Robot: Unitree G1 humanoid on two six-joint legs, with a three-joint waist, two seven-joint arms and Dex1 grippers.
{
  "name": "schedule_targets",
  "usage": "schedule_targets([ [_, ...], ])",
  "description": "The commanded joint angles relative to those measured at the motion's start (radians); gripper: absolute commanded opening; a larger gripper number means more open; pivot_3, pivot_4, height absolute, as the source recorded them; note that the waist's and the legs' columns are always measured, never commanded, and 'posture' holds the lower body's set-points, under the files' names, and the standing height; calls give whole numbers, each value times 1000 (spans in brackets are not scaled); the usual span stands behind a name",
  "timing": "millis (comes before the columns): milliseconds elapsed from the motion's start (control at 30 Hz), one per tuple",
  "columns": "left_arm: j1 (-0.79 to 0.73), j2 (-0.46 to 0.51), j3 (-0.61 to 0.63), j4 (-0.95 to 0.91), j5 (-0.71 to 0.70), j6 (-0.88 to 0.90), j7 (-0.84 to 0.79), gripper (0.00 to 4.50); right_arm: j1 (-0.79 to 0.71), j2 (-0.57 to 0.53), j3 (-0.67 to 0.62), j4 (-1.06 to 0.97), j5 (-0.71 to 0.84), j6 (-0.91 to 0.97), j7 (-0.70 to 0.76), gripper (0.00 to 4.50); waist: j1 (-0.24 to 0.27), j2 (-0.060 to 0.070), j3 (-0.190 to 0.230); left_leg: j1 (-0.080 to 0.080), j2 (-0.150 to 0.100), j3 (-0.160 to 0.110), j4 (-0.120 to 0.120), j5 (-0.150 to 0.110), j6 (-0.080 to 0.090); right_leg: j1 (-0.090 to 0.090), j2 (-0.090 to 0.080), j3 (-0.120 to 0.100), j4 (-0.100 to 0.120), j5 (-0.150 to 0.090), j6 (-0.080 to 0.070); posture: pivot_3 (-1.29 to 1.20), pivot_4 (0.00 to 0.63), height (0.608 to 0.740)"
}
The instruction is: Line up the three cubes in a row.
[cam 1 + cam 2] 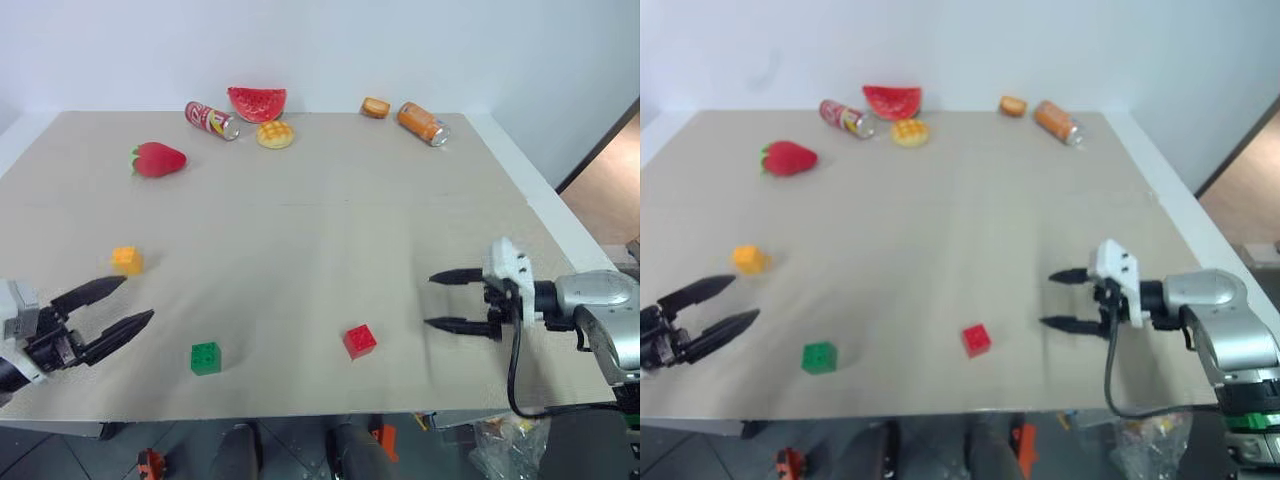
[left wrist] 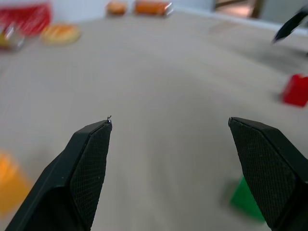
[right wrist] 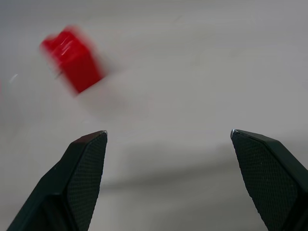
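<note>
**Three cubes scattered, both pincers empty and wide**

Red cube point(image 1: 360, 340) sits near the front edge of the table point(image 1: 330, 230), right of centre. Green cube point(image 1: 205, 357) lies to its left, also close to the front edge, well apart from the red. Orange-yellow cube point(image 1: 127, 260) sits farther left and farther back. No two cubes touch; they make a loose bent line, not a row.

Right gripper point(image 1: 438, 300) hangs to the right of the red cube, fingers spread wide with nothing between them, tips pointing toward the cube. In the right wrist view the red block lies ahead of the fingers and off to one side, so the approach looks not yet centred. Likely target for that arm, being the nearest piece.

Left gripper point(image 1: 135, 300) sits near the front left corner, jaws wide and empty, between the orange-yellow cube and the green one. Well placed to take either.

Along the back edge, well clear: strawberry toy point(image 1: 157, 159), red can point(image 1: 211, 119), watermelon slice point(image 1: 257, 103), waffle toy point(image 1: 275, 134), orange can point(image 1: 423, 123). None obstructs the working area.
</note>
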Motion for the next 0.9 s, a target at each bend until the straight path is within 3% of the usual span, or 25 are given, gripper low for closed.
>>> schedule_targets([
  [33, -36, 43, -33, -65, -37, -15, -70, 4017, 1, -11, 22, -58, -1, -36, 49, 4267, -4, 0, 0, 0, 0, 1, 0, 0, 0, 0, 0, 0, 0, 0, 0, 0, 150, 740],
  [367, -134, 126, -164, -116, -77, 15, -218, 4017, -139, 128, 161, 48, -70, -125, 66, 4267, -9, 1, 0, 1, 3, 1, 2, 0, 0, 0, 4, 2, 1, 2, 0, 0, 150, 740],
  [900, -102, 109, -176, -112, -34, -19, -209, 4017, -203, 264, 254, 79, -90, -127, 71, 4267, -6, 1, 0, 0, 3, 0, 4, 0, 0, 0, 6, 3, 2, 3, 1, 0, 150, 740],
])
